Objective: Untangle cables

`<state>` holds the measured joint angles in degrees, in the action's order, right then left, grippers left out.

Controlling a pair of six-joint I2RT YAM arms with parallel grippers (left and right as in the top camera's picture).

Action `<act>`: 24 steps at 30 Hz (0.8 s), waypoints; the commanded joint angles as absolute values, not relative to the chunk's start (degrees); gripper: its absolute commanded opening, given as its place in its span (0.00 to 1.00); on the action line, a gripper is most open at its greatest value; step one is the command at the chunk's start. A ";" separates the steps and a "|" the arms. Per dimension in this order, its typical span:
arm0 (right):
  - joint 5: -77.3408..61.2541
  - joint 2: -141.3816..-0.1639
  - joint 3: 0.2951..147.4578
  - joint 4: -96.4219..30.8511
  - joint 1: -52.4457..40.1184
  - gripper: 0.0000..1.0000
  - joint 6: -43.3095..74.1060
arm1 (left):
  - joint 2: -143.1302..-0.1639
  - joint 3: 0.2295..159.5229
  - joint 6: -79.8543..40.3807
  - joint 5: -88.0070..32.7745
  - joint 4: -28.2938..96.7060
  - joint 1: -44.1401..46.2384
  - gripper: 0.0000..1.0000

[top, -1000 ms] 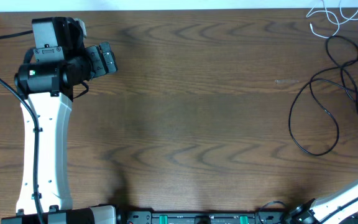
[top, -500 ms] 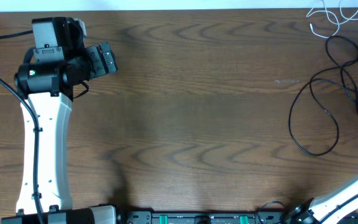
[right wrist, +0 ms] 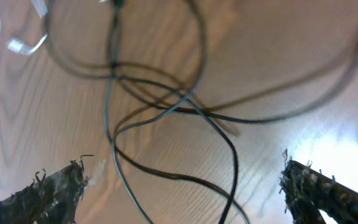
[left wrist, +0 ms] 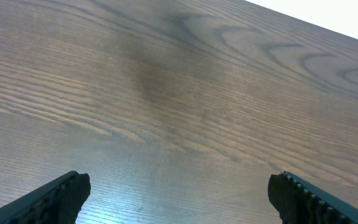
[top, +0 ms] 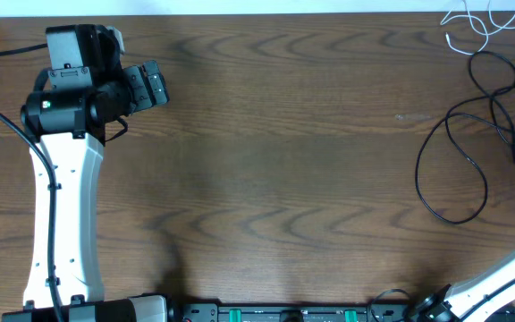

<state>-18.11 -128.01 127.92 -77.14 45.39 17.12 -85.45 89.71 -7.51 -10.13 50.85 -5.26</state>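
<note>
Black thin cord (top: 418,174) lies in loose, crossing loops at the right edge of the brown wooden table (top: 284,161), beneath my right gripper (right wrist: 185,180), whose jaws are spread and hold nothing. Thin white cord (top: 468,13) lies just beside it, in the far corner. My left gripper (left wrist: 178,190) hangs well apart from both, jaws spread.

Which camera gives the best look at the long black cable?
The overhead view. It shows the black cable sharply, with its loops spread out near the right edge of the table, though part runs off frame. The right wrist view gives only a blurred close-up of crossing strands. The left wrist view shows none of it, just bare wood.
</note>
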 commanded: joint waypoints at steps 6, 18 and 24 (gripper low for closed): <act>-17.63 -128.38 127.94 -81.95 48.60 0.99 45.01 | -85.84 89.67 -7.64 -9.80 51.00 -5.43 0.96; -32.71 -128.35 127.94 -95.66 58.06 0.99 50.65 | -85.84 89.67 -7.64 -9.80 51.20 -5.43 0.96; -28.47 -128.25 127.92 -97.34 58.52 0.97 45.54 | -85.84 89.67 -7.64 -9.80 51.18 -5.43 0.96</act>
<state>-29.91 -128.01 127.85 -97.14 58.76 48.97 -85.45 89.71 -7.51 -10.13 51.05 -5.26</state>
